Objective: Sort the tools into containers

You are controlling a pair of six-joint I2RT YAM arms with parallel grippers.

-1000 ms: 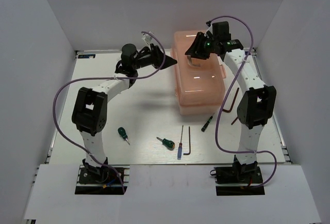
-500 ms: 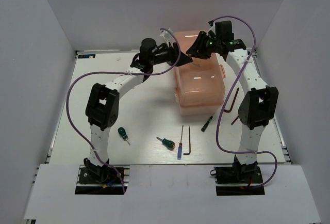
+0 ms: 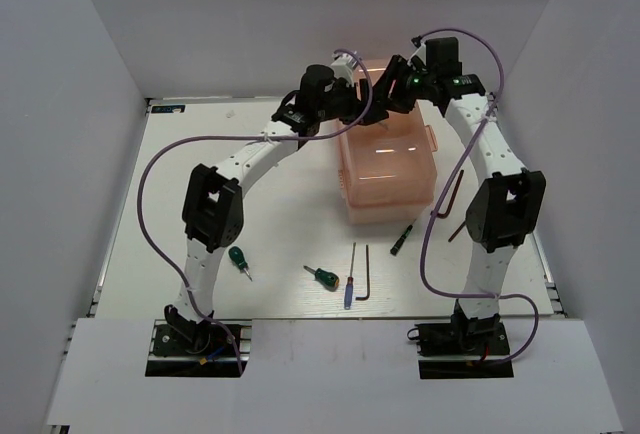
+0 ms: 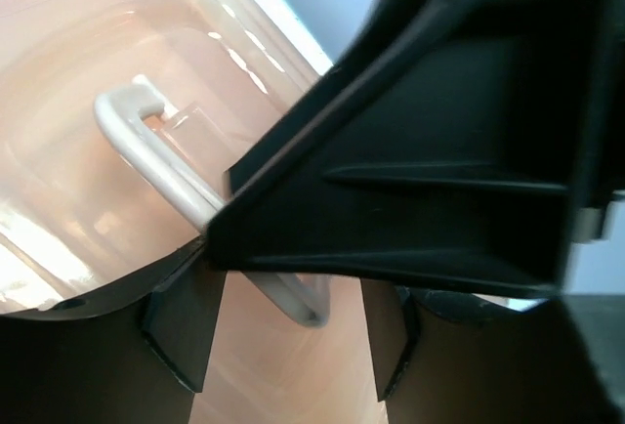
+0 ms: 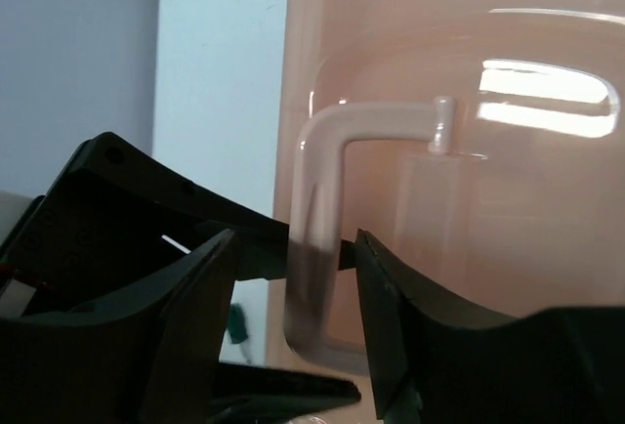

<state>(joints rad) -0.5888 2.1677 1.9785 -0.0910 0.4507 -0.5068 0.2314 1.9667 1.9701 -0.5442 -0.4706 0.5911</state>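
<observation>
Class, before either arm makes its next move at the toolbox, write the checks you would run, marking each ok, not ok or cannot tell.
1. Toolbox lid open for sorting: not ok, shut.
2. Right gripper open, lid handle between its fingers: ok.
3. Left gripper open over the handle: ok.
4. Room between the two grippers: not ok, they crowd one spot.
5. Side latch released: cannot tell.
6. Tools loose on the table, none gripped: ok.

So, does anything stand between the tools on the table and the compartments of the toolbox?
Yes. The closed lid of the peach-pink toolbox covers its compartments. The left gripper and right gripper sit at its handle.
</observation>
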